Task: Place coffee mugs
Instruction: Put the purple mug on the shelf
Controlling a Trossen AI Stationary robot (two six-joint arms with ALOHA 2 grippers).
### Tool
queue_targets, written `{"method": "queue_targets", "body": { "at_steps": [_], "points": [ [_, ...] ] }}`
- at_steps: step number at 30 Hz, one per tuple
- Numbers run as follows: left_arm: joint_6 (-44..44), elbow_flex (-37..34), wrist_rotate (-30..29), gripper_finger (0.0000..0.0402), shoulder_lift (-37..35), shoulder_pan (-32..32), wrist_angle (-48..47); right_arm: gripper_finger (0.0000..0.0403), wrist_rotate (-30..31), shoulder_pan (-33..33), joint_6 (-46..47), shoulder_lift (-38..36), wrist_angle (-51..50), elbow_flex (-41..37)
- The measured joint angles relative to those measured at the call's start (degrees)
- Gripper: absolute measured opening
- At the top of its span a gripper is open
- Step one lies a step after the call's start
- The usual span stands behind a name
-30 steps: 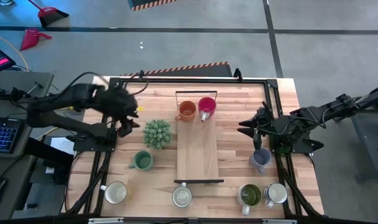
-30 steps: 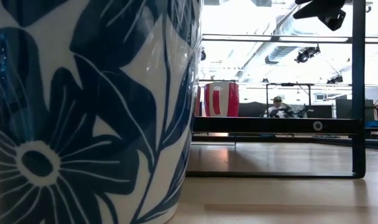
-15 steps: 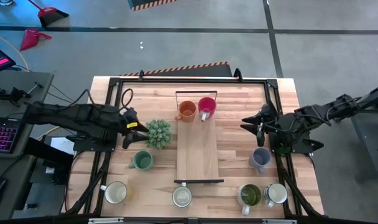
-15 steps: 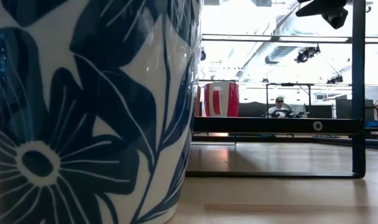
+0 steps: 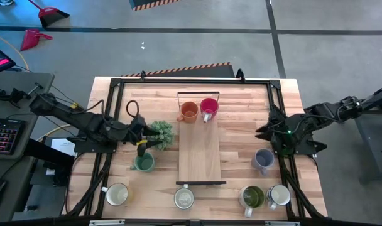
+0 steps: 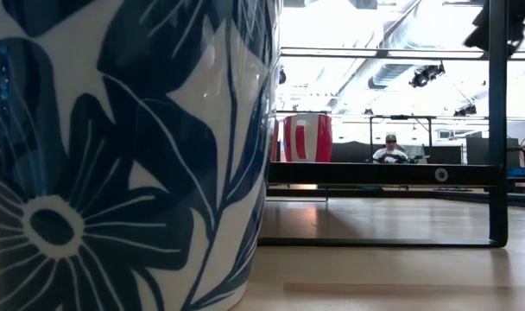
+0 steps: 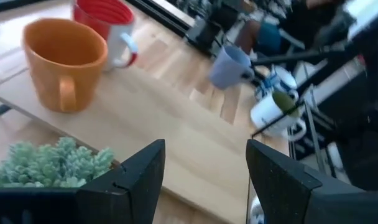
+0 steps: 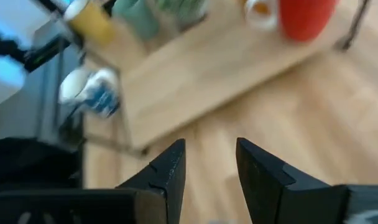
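Seen from above, a pale planked wooden worktop [image 5: 241,113] carries a smooth rectangular board [image 5: 199,154] with thin dark wire handles at both ends. At the board's far end stand the orange mug [image 5: 188,112] and the pink-red mug [image 5: 208,107], close together, both glossy and cylindrical.

We find the left end effector [image 5: 141,143] raised well over the worktop, just beside the spiky green potted plant [image 5: 159,134] and directly above the teal-green mug [image 5: 142,162]. In its wrist view the two dark angular fingers [image 7: 136,180] stand spread, with nothing between them.

The right end effector [image 5: 264,130] hovers near the worktop's right edge, with the lavender-blue mug [image 5: 263,160] just below it in the overhead view. Its blunt dark fingers [image 8: 167,174] are likewise parted and empty.

Along the near edge we see a white mug [image 5: 117,194], a blue-patterned white mug [image 5: 184,198], the olive-green mug [image 5: 252,196] and another white mug [image 5: 278,196]. In the low view, the patterned mug's painted blue flowers fill the left side.
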Motion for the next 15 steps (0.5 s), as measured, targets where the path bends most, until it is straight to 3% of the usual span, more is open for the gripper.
{"method": "queue_targets", "body": {
  "at_steps": [8,15],
  "points": [
    [-0.92,0.00,-6.26,0.0213,0.00,-0.21,1.33,0.0122,-13.55,0.00,4.93,4.29,-8.80,0.00],
    [-0.44,0.01,-7.88,0.0213,0.00,-0.16,2.93,0.0122,-14.44,0.00,1.02,12.53,-14.74,-0.07]
  ]
}}
